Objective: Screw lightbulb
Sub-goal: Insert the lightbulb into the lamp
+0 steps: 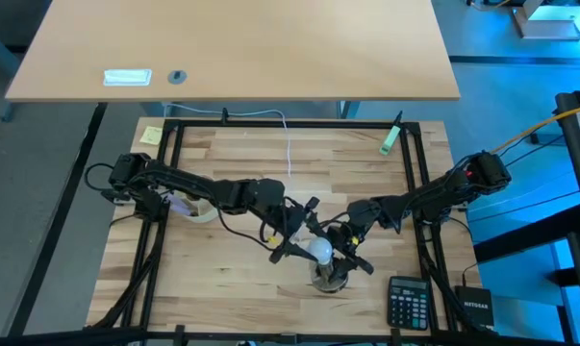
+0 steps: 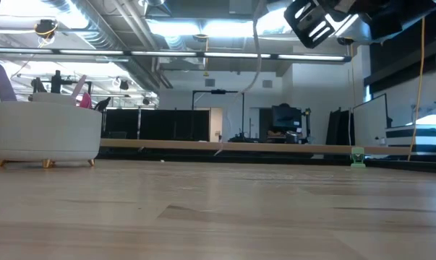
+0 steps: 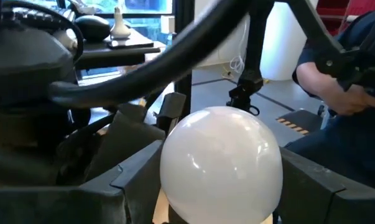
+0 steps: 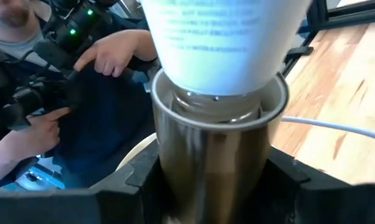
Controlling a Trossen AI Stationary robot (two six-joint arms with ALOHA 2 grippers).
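Overhead: both arms meet near the front middle of the wooden table (image 1: pixel 232 173); the lightbulb (image 1: pixel 320 251) sits on top of the silvery socket (image 1: pixel 330 279), with the left gripper (image 1: pixel 304 240) on it from the left and the right gripper (image 1: pixel 345 258) at the socket from the right.
Table-level camera: shows none of that work, only bare tabletop, a white tub (image 2: pixel 48 133) of odds and ends at the far left, and part of one dark arm at the top right; which arm, I cannot tell.
Left wrist camera: the round white dome of the bulb (image 3: pixel 221 165) fills the space between the two dark fingers (image 3: pixel 122 180), which sit against its sides.
Right wrist camera: the bulb's neck (image 4: pixel 224 43), with printed lettering, goes down into the socket cup (image 4: pixel 215 146); the grey screw base shows just inside the rim. A person's hands (image 4: pixel 115 56) hold a controller behind.
Left jaws: fairly wide, opening around the bulb's widest part.
Right jaws: about half open, clamped on the socket's metal body from both sides.
Bystanders on the table: black calculator (image 1: pixel 408 301) front right, green marker (image 1: pixel 390 139) at the back right, thin white cord (image 1: pixel 290 144) running back.
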